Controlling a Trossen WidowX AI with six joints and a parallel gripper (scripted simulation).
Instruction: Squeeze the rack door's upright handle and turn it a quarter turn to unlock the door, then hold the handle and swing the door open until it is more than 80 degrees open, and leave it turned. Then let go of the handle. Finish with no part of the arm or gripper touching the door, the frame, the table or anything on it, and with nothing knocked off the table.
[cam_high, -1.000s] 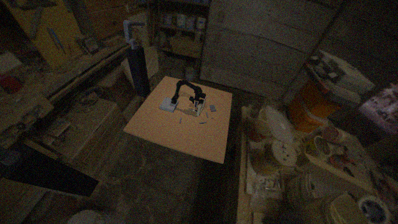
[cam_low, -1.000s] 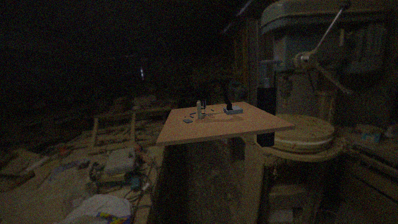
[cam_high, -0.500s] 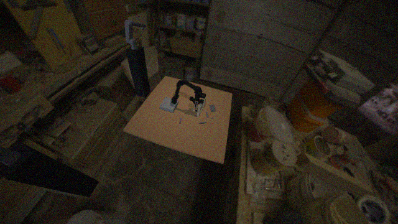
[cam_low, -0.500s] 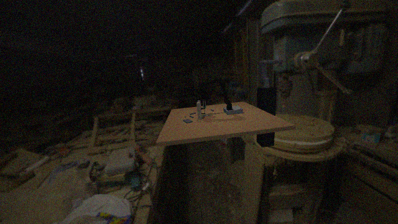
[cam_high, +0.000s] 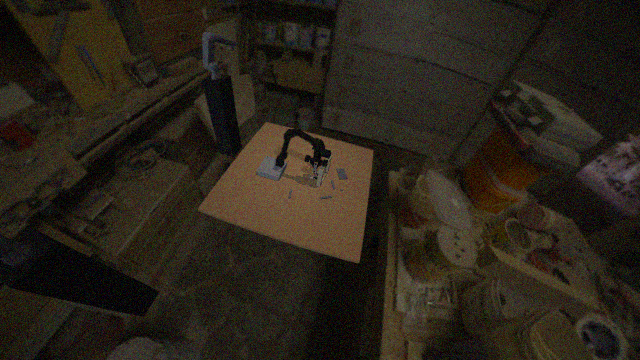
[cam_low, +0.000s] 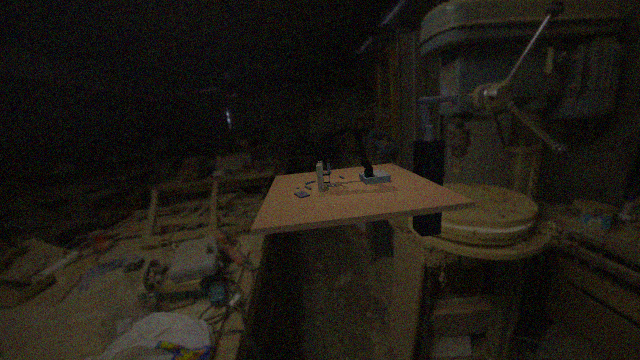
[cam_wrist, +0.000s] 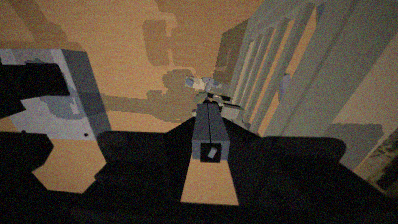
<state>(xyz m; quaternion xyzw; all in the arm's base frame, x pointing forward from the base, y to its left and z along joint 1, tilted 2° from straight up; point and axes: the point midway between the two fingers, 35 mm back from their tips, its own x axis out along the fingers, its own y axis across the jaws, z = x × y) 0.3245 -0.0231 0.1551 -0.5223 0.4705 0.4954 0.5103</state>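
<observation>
From where I stood, the biggest thing was the pale plank wall (cam_high: 400, 75), far off in the top view. A bulky machine with a lever handle (cam_low: 462, 65) loomed at the right in the exterior view. The tan tabletop (cam_high: 250, 215) (cam_low: 400, 210) (cam_wrist: 125, 45) stood in the middle of the dim workshop, an orange drum (cam_high: 500, 167) well to its right in the top view.

On it, the black arm (cam_high: 300, 134) (cam_low: 364, 150) rose from a pale grey base (cam_high: 261, 173) (cam_low: 384, 177) (cam_wrist: 95, 90), arched over, and reached down beside the rack (cam_low: 320, 177) (cam_wrist: 340, 55), which stood upright to the right of the base in the top view. The wrist view showed its slats at the right; how far the door stood open, I couldn't tell.

The black gripper (cam_wrist: 208, 120) had its fingers clamped on the upright grey handle (cam_wrist: 202, 137), one pressed to each side, and the handle's two halves met along a thin seam.

A flat grey plate (cam_high: 342, 174) (cam_low: 301, 193) lay on the far side of the rack from the base. Smallest were a slim grey piece near the rack (cam_high: 326, 197) and another, further left (cam_high: 290, 194), both lying flat in the top view.
</observation>
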